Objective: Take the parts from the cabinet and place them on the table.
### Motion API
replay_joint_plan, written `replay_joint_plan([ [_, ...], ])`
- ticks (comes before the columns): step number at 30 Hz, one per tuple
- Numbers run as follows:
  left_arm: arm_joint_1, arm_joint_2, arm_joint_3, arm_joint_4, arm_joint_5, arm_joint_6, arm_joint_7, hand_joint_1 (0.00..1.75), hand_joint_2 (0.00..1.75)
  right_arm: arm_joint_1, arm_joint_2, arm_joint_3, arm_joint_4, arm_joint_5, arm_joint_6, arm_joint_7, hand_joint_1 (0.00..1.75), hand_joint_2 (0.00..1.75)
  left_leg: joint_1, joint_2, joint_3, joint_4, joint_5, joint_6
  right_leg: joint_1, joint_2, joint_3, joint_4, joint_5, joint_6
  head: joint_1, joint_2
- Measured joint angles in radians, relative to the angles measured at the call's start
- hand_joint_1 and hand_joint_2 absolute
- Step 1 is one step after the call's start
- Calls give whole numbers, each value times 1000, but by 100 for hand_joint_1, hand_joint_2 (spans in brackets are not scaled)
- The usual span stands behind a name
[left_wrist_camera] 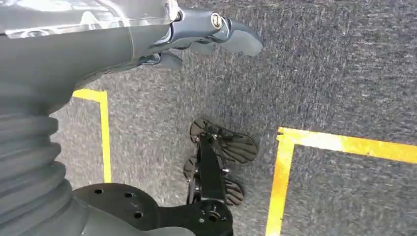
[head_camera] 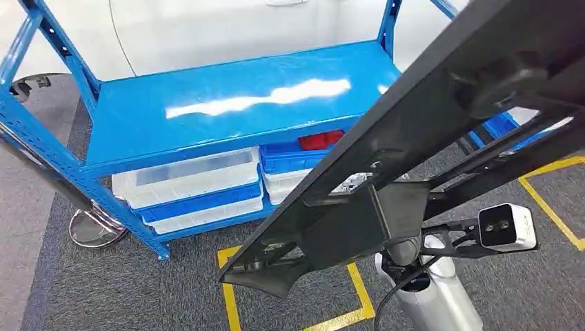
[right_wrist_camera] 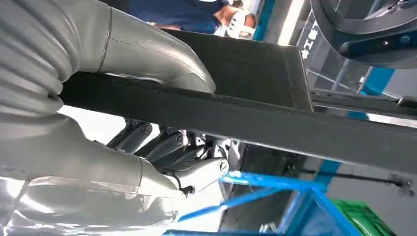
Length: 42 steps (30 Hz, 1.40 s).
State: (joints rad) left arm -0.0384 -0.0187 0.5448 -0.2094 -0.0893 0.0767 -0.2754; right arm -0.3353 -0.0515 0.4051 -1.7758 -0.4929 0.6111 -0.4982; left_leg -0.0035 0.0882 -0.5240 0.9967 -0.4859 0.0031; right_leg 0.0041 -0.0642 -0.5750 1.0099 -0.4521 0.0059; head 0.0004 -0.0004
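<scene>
Metal dominates what I see: a long, flat, matte-black metal part [head_camera: 414,131] with straight edges and a bracket-like plate at its lower end runs diagonally across my head view, from the upper right down toward the yellow tape square [head_camera: 359,289] on the grey woven carpet [head_camera: 124,289]. My right robot hand [right_wrist_camera: 167,147] is clamped on this part: in the right wrist view the thick grey thumb lies over the bar's upper face and the darker fingers [right_wrist_camera: 147,140] curl beneath it, so the bar sits between them. The part is held in the air in front of the glossy blue steel shelving rack [head_camera: 227,103], apart from its shelf. That shelf has a smooth, shiny painted top with bright reflections; under it sit translucent white plastic bins stacked with blue bins [head_camera: 193,183], and one red piece [head_camera: 321,140] shows above a bin.

My left robot hand [left_wrist_camera: 206,37] hangs over the carpet, holding nothing; its grey fingers are curled loosely in toward the palm rather than spread. Yellow tape lines [left_wrist_camera: 314,142] cross the rough carpet below it.

In the right wrist view, a person in dark blue clothing [right_wrist_camera: 172,10] stands behind the bar.
</scene>
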Motion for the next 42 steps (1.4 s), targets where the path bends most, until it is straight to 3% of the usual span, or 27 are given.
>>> replay_joint_plan([
  [3, -3, 0, 5, 0, 7, -1, -7, 0, 175, 3, 0, -5, 0, 7, 4, 0, 175, 175, -4, 30, 4, -2, -3, -13, -5, 31, -2, -10, 10, -17, 0, 0],
  [5, -1, -3, 11, 0, 10, 0, -17, 0, 175, 0, 4, -9, -1, 16, 6, -1, 175, 175, 7, -46, -25, 64, -57, -22, -10, 46, -4, -16, 18, -29, -2, 0],
  [7, 3, -2, 16, 0, 13, 5, -21, 0, 175, 2, 8, -12, 0, 19, 5, -1, 175, 175, 10, -75, -102, 234, -139, -29, -10, 69, -10, -16, 21, -33, 0, 0],
  [8, 6, -2, 19, 0, 14, 7, -23, 0, 175, 4, 8, -15, 0, 24, 5, -1, 175, 175, 10, -78, -134, 302, -159, -32, -9, 81, -12, -15, 22, -33, -1, 0],
  [10, 9, -2, 25, 0, 14, 12, -26, 0, 175, 13, 7, -24, 0, 34, 7, -1, 175, 175, 13, -78, -133, 296, -123, -32, -10, 106, -13, -13, 24, -30, -1, 0],
  [12, 8, -2, 30, 0, 8, 30, -20, 0, 175, 25, 7, -36, -5, 59, 6, -6, 175, 175, 18, -91, -64, 140, -28, -31, -10, 129, -13, -7, 23, -27, -1, 0],
  [13, 9, -1, 32, 0, 6, 37, -16, 0, 175, 28, 6, -38, -9, 67, 5, -10, 175, 175, 23, -124, -27, 54, 14, -28, -11, 140, -13, -2, 22, -23, -1, 0],
  [14, 9, 0, 33, 0, 3, 45, -12, 0, 175, 29, 5, -41, -11, 76, 3, -15, 175, 175, 25, -171, -16, 33, -3, -25, -7, 149, -20, 4, 21, -15, 1, 0],
  [16, 9, -1, 35, 0, -8, 61, -5, 0, 175, 35, 3, -47, -19, 97, -8, -27, 175, 175, 23, -161, -16, 20, -4, -23, -10, 167, -37, 11, 27, -2, 1, 0],
  [18, 7, 4, 35, 0, -19, 95, 6, 0, 175, 50, -8, -61, -38, 124, -28, -39, 175, 175, 19, -145, -16, 18, 0, -10, -14, 185, -41, 6, 34, 13, 0, 0],
  [19, 7, 5, 35, 0, -25, 111, 9, 0, 175, 58, -19, -68, -50, 130, -33, -42, 175, 175, 28, -129, -14, 10, 6, -1, -17, 167, -44, 14, 26, 15, 0, 0],
  [20, 7, 7, 37, 0, -26, 122, 12, 0, 175, 60, -26, -76, -60, 132, -38, -43, 175, 175, 27, -120, -15, 7, 8, 7, -10, 112, -58, 46, 0, 20, 7, 0],
  [21, 10, 8, 37, 0, -28, 132, 16, 0, 175, 61, -31, -80, -68, 135, -42, -43, 175, 175, 24, -106, -17, 7, 9, 11, -11, 87, -90, 113, -41, 26, 13, 0],
  [23, 15, 13, 40, 0, -28, 139, 22, 0, 175, 74, -37, -84, -80, 143, -50, -43, 175, 175, 21, -79, -19, 8, 8, 12, -16, 75, -167, 280, -112, 33, 13, 0],
  [24, 15, 16, 43, 0, -33, 145, 24, 0, 175, 83, -40, -87, -87, 153, -62, -43, 175, 175, 21, -68, -20, 9, 8, 12, -18, 74, -185, 321, -119, 35, 13, 0],
  [25, 15, 17, 44, 0, -37, 149, 24, 0, 175, 94, -45, -87, -95, 164, -73, -42, 175, 175, 20, -56, -20, 9, 8, 12, -19, 73, -180, 315, -105, 35, 13, 0],
  [27, 13, 19, 45, 0, -47, 150, 20, 0, 175, 112, -53, -88, -116, 189, -96, -45, 175, 175, 20, -36, -17, 9, 5, 9, -19, 61, -97, 166, -30, 32, 13, 0],
  [28, 12, 20, 45, 0, -51, 149, 15, 0, 175, 124, -58, -88, -129, 200, -105, -51, 175, 175, 19, -28, -14, 9, 3, 6, -16, 37, -39, 62, 8, 26, 13, 0],
  [29, 13, 20, 45, 0, -57, 149, 12, 0, 175, 136, -63, -90, -142, 205, -111, -57, 175, 175, 16, -23, -12, 9, 1, 2, -7, -7, -10, 3, -2, 16, 13, 0],
  [30, 13, 21, 45, 0, -59, 148, 10, 0, 175, 148, -66, -90, -151, 208, -114, -61, 175, 175, 11, -19, -13, 10, -1, -4, -1, 5, -12, 1, 7, 4, 11, 0],
  [33, 11, 23, 45, 0, -65, 146, 5, 0, 175, 174, -76, -96, -174, 217, -118, -70, 175, 175, 11, 7, -5, 3, -1, -20, 2, 36, -19, 0, 8, -9, 13, 0],
  [34, 10, 23, 45, 0, -68, 140, 2, 0, 175, 179, -77, -97, -181, 221, -121, -71, 175, 175, 14, 3, -8, 7, -10, -26, -9, 45, -13, -11, 16, -18, 12, 0],
  [35, 10, 24, 45, 0, -74, 130, 1, 0, 175, 183, -80, -99, -185, 223, -121, -72, 175, 175, 17, -34, -14, 30, -29, -29, -9, 52, -11, -16, 18, -22, 11, 0],
  [37, 12, 24, 44, 0, -80, 116, -3, 0, 175, 190, -82, -100, -186, 228, -127, -73, 175, 175, 18, -73, -78, 175, -110, -34, -8, 69, -13, -16, 20, -29, 8, 0],
  [39, 15, 24, 44, 0, -81, 110, -3, 0, 175, 210, -87, -100, -186, 242, -132, -89, 175, 175, 18, -79, -145, 315, -156, -37, -6, 89, -14, -14, 21, -30, 8, 0],
  [40, 17, 23, 43, 0, -83, 107, -3, 0, 175, 224, -89, -100, -186, 252, -136, -101, 175, 175, 18, -79, -151, 324, -144, -36, -6, 101, -13, -14, 21, -30, 9, 0],
  [42, 18, 23, 43, 0, -88, 101, 1, 0, 175, 250, -92, -99, -187, 273, -145, -128, 175, 175, 18, -82, -102, 211, -66, -33, -7, 123, -12, -10, 20, -28, 8, 0],
])
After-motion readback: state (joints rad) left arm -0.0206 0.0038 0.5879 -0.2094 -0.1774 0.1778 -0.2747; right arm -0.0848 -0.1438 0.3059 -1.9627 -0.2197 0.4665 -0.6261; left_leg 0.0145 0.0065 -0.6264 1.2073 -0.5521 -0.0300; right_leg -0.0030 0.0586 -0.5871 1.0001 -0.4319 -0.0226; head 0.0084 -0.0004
